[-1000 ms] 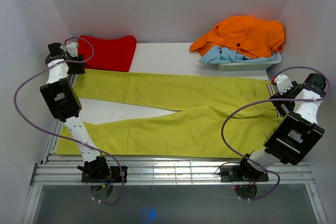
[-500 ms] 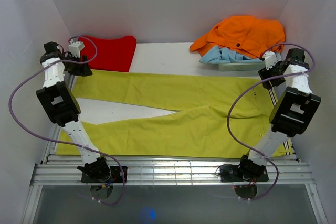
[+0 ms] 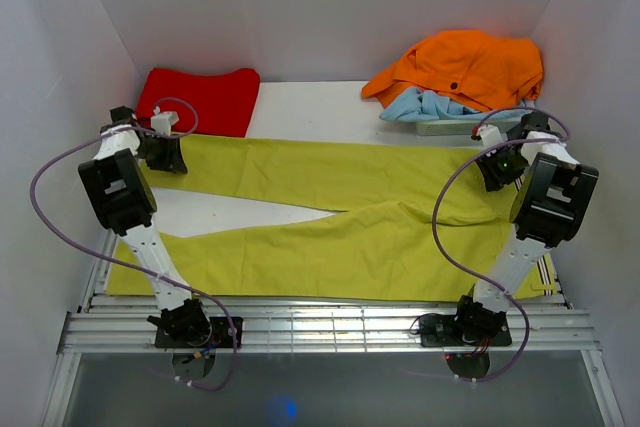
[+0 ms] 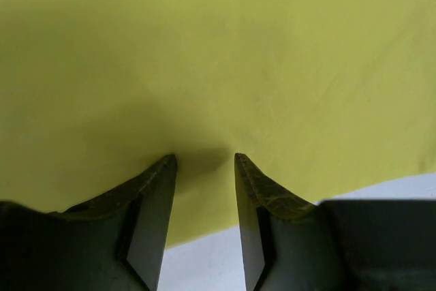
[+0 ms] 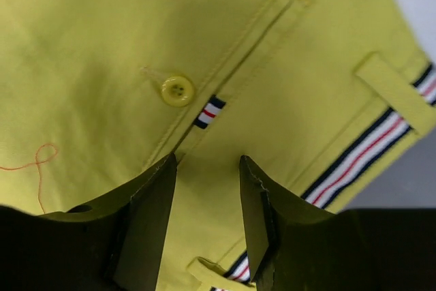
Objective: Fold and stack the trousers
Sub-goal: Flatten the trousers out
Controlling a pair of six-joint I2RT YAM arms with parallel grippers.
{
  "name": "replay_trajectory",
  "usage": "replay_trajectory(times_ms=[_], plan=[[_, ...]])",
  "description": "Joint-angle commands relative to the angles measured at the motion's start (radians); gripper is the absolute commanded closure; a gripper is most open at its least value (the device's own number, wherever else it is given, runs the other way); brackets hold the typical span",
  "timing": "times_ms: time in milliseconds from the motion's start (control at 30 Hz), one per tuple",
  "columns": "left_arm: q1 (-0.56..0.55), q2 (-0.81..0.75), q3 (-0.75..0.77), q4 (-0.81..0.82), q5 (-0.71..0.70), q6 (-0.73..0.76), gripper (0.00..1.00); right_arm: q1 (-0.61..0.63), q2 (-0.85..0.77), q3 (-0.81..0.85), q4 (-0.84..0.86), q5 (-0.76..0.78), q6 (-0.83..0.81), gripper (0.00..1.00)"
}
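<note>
1. Two arms reached over the trousers [image 3: 340,237], which lay spread flat across the counter [image 3: 320,107], legs to the left and waist to the right.
2. The left fingers [image 3: 165,154] stood partly open, tips down on the far leg near its edge, with no cloth clearly pinched.
3. The right fingers [image 3: 497,169] stood partly open too, tips on the waist near a button [image 5: 177,90] and the striped waistband [image 5: 361,161].
</note>
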Motion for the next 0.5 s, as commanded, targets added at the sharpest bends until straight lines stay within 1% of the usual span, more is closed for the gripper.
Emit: replay_trajectory(times_ms=[0, 67, 167, 300, 367, 400, 467], plan=[[-0.007, -0.038, -0.111, -0.008, -0.105, 0.043, 0.49, 0.003, -0.054, -0.044, -0.012, 0.039, -0.098, 0.53], [-0.004, -0.082, -0.200, -0.007, -0.146, 0.077, 0.52, 0.001, -0.069, -0.065, -0.025, 0.057, -0.133, 0.56], [0.005, -0.116, -0.266, -0.033, -0.169, 0.108, 0.55, -0.001, -0.112, -0.114, -0.045, 0.066, -0.196, 0.59], [0.020, -0.156, -0.297, -0.081, -0.169, 0.161, 0.61, -0.005, -0.176, -0.159, -0.101, 0.060, -0.271, 0.64], [0.028, -0.177, -0.294, -0.083, -0.165, 0.164, 0.57, -0.013, -0.228, -0.173, -0.108, 0.056, -0.289, 0.63], [0.036, -0.206, -0.271, -0.092, -0.155, 0.169, 0.46, -0.016, -0.244, -0.170, -0.111, 0.048, -0.293, 0.62], [0.048, -0.246, -0.241, -0.124, -0.110, 0.181, 0.39, -0.031, -0.302, -0.138, -0.140, 0.014, -0.300, 0.59]])
